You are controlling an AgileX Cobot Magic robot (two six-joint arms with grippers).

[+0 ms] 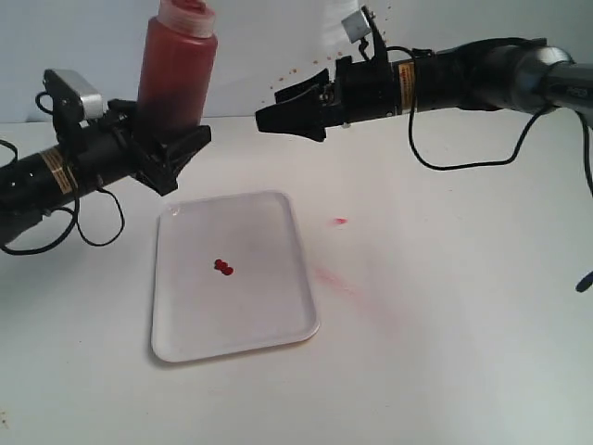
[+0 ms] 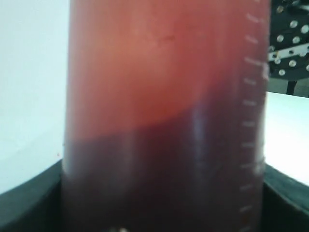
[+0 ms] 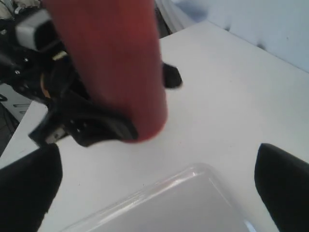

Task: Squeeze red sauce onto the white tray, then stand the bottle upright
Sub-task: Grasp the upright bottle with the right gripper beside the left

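Note:
The bottle (image 1: 176,69) is held upright in the air, with my left gripper (image 1: 171,139) shut on its darker lower part, just behind the far left corner of the white tray (image 1: 250,306). Its nozzle is cut off by the picture's top edge. The bottle (image 2: 164,121) fills the left wrist view between the left gripper (image 2: 159,212) fingers. Small round blobs of red sauce (image 1: 223,268) lie near the tray's middle. My right gripper (image 1: 269,107) hovers open to the right of the bottle, holding nothing. Its wrist view shows the bottle (image 3: 111,63), the tray corner (image 3: 193,203) and the open right gripper (image 3: 157,193).
A pale pink smear (image 1: 334,278) and a small red spot (image 1: 340,221) mark the white table to the right of the tray. Tiny reddish specks (image 1: 287,74) dot the back wall. Black cables (image 1: 463,158) hang from both arms.

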